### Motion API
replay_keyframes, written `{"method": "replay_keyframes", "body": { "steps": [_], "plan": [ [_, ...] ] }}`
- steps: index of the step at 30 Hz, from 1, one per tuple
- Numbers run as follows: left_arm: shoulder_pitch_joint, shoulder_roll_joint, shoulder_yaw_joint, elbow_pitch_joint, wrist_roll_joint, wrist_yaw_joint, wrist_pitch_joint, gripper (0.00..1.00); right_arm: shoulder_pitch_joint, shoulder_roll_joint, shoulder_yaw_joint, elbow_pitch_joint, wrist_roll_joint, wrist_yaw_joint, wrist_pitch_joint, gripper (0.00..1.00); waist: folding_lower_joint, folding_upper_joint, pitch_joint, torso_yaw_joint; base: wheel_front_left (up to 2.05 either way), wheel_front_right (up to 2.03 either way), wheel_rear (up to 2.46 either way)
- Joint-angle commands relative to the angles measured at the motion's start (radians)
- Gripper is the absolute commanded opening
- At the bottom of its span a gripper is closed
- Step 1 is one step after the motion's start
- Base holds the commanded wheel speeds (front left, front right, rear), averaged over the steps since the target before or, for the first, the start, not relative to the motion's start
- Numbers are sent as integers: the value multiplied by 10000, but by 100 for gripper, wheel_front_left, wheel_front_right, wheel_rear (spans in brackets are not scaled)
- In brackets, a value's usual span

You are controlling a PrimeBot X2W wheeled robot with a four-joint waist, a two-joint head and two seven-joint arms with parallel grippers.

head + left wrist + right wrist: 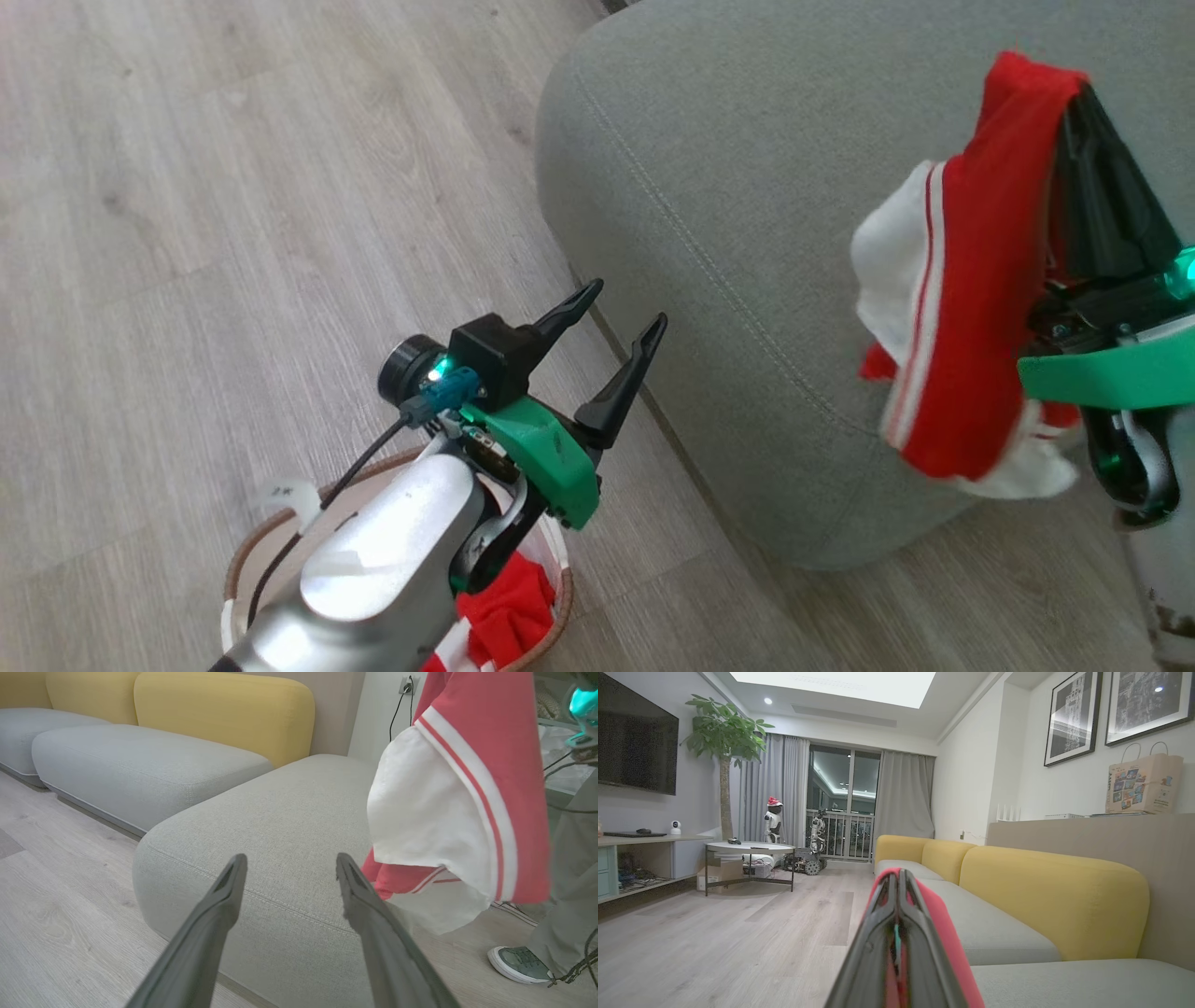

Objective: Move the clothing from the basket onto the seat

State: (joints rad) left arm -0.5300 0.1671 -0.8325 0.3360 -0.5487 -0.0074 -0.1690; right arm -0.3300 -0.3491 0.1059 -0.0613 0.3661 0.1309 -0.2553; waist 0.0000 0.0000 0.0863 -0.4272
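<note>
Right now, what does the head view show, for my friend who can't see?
The right tool, shut, holds a red-and-white garment hanging in the air by the grey seat. The left tool is open and empty near the basket, which has more red clothing inside.

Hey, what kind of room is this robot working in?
Most likely a home living room. There is a long yellow-backed sofa, a wall-mounted TV on the facing wall, and a round coffee table in between. A potted tree stands in the corner.
</note>
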Motion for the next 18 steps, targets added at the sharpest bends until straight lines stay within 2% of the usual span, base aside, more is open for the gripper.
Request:
{"method": "replay_keyframes", "body": {
  "steps": [1, 9, 18],
  "plan": [
    [-613, 80, 294, -205, 93, 55, -107, 100, -130, -129, 29, -417, -65, -2, -65, 0, 0, 0, 70, -65, 0, 0, 0],
    [-843, 20, 259, -100, 162, 71, -236, 100, -361, -149, -112, -396, -28, -2, -65, 0, 0, 0, 292, -73, 0, 0, 0],
    [-1351, 7, 202, -134, 402, 132, -272, 100, -1746, -382, -226, 111, 188, -2, -65, 0, 0, 0, 1024, 187, 0, 0, 0]
  ]
}}
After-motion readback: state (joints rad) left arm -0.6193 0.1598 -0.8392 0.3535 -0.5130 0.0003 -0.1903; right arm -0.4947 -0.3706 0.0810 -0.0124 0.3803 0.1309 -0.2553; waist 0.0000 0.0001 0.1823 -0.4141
